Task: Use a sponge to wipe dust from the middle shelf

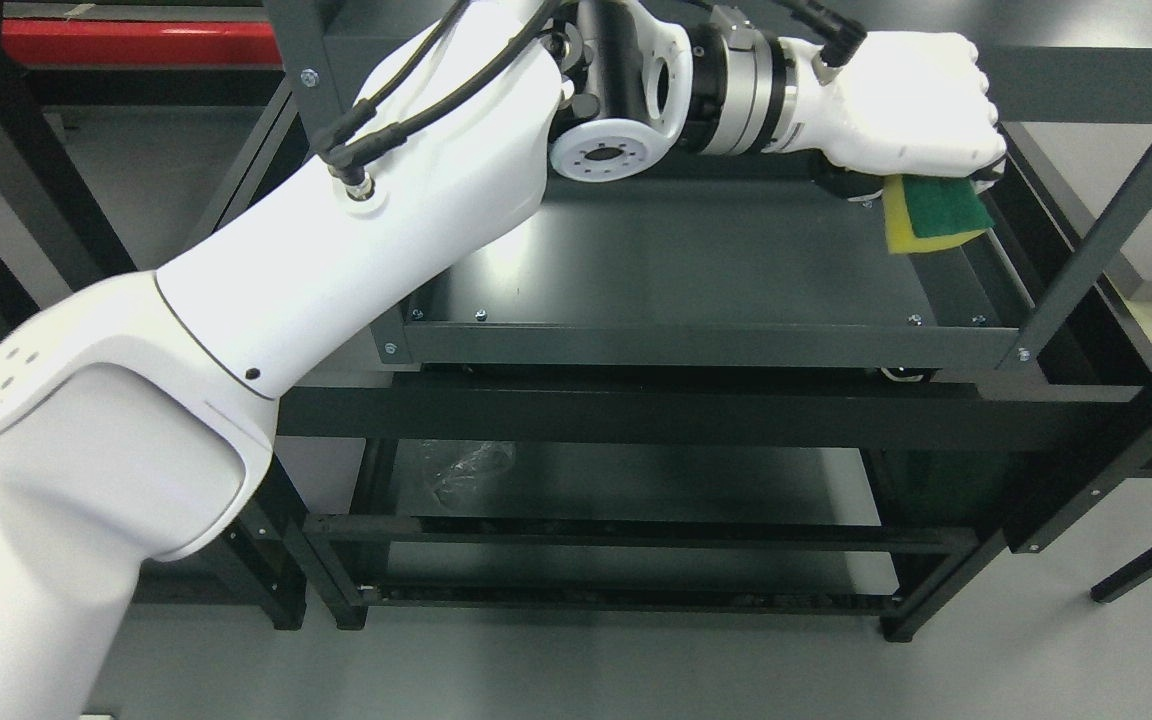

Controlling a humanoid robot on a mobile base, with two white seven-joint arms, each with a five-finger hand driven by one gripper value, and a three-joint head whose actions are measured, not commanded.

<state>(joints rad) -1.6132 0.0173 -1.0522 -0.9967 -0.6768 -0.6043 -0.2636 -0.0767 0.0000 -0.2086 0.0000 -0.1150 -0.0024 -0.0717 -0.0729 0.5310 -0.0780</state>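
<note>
Sponge (931, 213), yellow foam w/ green scrub face, is held in left hand's fingers above far right of middle shelf (676, 260), near the side rim. Looks light, soft, squashy; will deform under pressure. Best held across its top, flat, so foam can lie on shelf. Right hand not in view.
</note>
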